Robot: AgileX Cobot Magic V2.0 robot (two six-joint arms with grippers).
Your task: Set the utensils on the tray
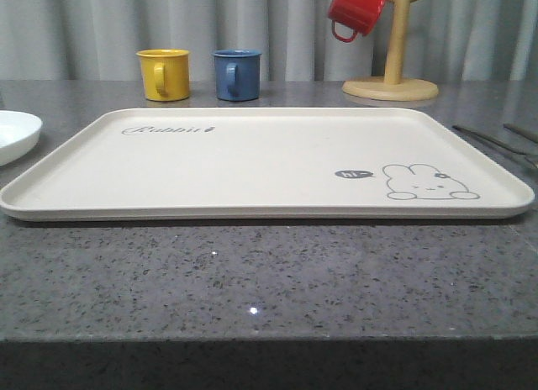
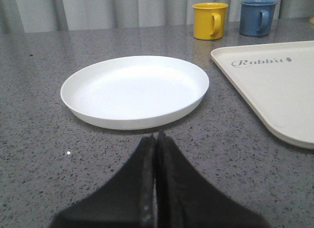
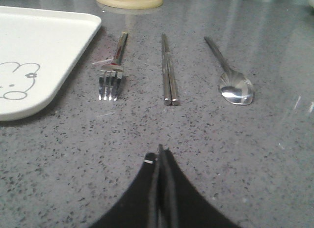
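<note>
The cream tray (image 1: 252, 167) with its rabbit drawing lies bare across the middle of the grey counter. To its right lie the utensils side by side: a fork (image 3: 113, 73), a pair of chopsticks (image 3: 168, 71) and a spoon (image 3: 234, 85), all apart from the tray's corner (image 3: 44, 51). Thin ends of them show at the front view's right edge (image 1: 496, 142). My right gripper (image 3: 159, 154) is shut and empty, a short way before the chopsticks' near ends. My left gripper (image 2: 156, 138) is shut and empty, just before a round white plate (image 2: 135, 88).
The white plate (image 1: 13, 134) sits left of the tray. A yellow mug (image 1: 164, 74) and a blue mug (image 1: 235, 74) stand behind the tray. A wooden mug tree (image 1: 391, 79) with a red mug (image 1: 356, 10) stands at the back right.
</note>
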